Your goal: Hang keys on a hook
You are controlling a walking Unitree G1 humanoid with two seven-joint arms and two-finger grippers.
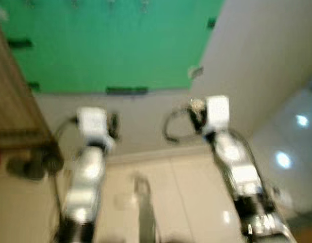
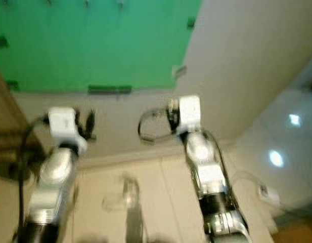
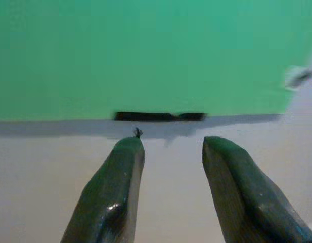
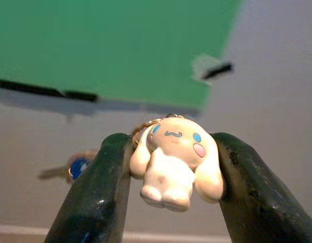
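So the right gripper (image 4: pixel 172 167) has its two black fingers closed in on a small cream-white bunny-dog figurine charm (image 4: pixel 173 162), pinched from both sides, sitting right between the fingertips. A gold ring pokes out behind the charm's head, and a key with a blue head (image 4: pixel 75 167) hangs off to the side of the near finger, blurry against the wall. From the head cameras the charm is just a pale blob at the tip of the raised right arm, next to a looping black cable (image 1: pixel 172 126), so the wrist camera is what really tells you what's being held.

The left gripper (image 3: pixel 171 152) is up too, fingers apart with a clear gap and nothing between them.

Both point at a grey wall with a big green sheet (image 1: pixel 115 45) stuck on with strips of black tape (image 1: pixel 126 90). Along the sheet's top edge the head views show a few small grey hook-like bits (image 1: pixel 143 6), too blurred to be sure. Pale tiled floor (image 1: pixel 186 192) below.
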